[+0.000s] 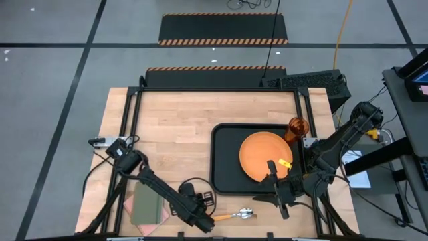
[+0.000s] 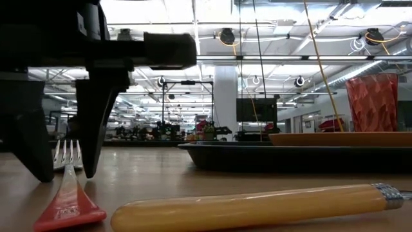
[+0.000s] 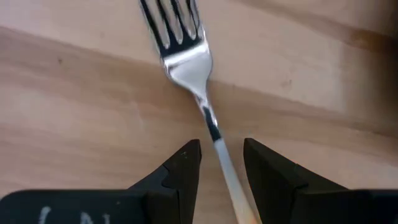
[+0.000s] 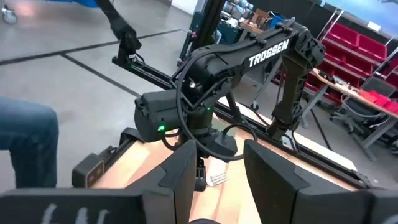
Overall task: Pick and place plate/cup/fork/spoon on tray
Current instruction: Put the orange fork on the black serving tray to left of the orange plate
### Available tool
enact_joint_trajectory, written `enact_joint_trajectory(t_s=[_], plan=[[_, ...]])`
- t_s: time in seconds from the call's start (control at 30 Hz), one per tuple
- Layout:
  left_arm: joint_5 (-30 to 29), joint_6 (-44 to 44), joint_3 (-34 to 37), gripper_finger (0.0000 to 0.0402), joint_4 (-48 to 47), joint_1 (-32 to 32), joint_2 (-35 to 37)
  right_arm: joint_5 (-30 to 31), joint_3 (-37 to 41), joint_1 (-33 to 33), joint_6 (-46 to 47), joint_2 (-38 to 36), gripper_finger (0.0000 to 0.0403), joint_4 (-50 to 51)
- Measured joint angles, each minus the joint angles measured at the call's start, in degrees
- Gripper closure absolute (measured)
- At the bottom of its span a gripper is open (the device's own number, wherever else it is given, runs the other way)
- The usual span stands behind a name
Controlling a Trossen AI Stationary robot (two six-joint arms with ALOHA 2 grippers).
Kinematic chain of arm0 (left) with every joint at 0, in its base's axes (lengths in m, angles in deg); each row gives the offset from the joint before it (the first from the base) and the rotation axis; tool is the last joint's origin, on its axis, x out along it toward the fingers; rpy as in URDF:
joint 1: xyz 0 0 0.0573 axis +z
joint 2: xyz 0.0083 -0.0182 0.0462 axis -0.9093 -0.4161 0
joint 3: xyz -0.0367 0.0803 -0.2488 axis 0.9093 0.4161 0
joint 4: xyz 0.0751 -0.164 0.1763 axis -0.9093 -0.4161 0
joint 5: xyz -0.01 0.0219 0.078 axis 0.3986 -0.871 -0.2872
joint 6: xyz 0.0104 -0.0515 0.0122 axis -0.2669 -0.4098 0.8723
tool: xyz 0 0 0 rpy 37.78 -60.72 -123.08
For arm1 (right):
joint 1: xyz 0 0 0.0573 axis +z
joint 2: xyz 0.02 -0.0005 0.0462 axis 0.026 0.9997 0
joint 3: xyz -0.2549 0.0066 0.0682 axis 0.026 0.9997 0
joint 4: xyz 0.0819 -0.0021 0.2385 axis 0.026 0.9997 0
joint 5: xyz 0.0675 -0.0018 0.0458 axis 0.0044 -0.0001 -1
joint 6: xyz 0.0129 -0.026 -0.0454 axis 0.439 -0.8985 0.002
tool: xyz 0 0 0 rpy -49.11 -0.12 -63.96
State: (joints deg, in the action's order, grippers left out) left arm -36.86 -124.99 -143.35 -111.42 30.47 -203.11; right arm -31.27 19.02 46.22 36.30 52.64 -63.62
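Left gripper [image 3: 221, 163] down at table, fingers parted astride fork [image 3: 186, 59] handle, not clamped; right gripper [image 4: 217, 171] open, empty, near tray [image 1: 224, 177].

Bright overhead light; fork tines [image 3: 171, 22] blurred.

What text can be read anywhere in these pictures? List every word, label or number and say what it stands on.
"TROSSEN": white letters on the left arm, seen in the right wrist view.
Pale marks on the left gripper body and on the right gripper body, at the wrist pictures' lower edges: too blurred to read.
The fork, plate, cup and tray show no writing.
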Motion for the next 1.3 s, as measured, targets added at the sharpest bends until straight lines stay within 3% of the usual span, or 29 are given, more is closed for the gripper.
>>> enact_joint_trajectory(t_s=[0.2, 0.4, 0.53, 0.77, 0.93, 1.13, 1.3], plan=[[-0.3, 3.8, 0.1, 0.0284, -1.2, 1.4, -0.1, 0.0, 0.0, 0.0, -2.4, 0.0, 0.0273, 0.6], [-0.6, 5.0, 0.2, 0.0348, -2.2, 2.7, -0.2, 0.1, 0.0, 0.0, -4.5, -1.0, 0.0273, 2.2], [-0.9, 11.1, 0.2, 0.0388, -2.7, 3.7, -0.2, 0.2, 0.0, 0.0, -4.8, -1.8, 0.0273, 2.6], [-1.5, 15.8, 0.2, 0.0373, -4.7, 5.9, -0.3, 0.2, 0.0, 0.0, -5.9, -3.3, 0.0273, 3.3], [-2.2, 19.1, 0.3, 0.0391, -6.9, 7.5, -0.2, 0.8, 0.0, 0.0, -5.9, -4.5, 0.0273, 6.6], [-2.9, 23.7, 0.2, 0.0387, -7.0, 9.6, 0.8, 8.0, 0.0, 0.0, -5.7, -6.0, 0.0273, 10.3], [-3.2, 27.7, 0.0, 0.0391, -6.5, 10.6, 4.0, 8.2, 0.0, 0.0, -3.3, -7.4, 0.0273, 12.9]])
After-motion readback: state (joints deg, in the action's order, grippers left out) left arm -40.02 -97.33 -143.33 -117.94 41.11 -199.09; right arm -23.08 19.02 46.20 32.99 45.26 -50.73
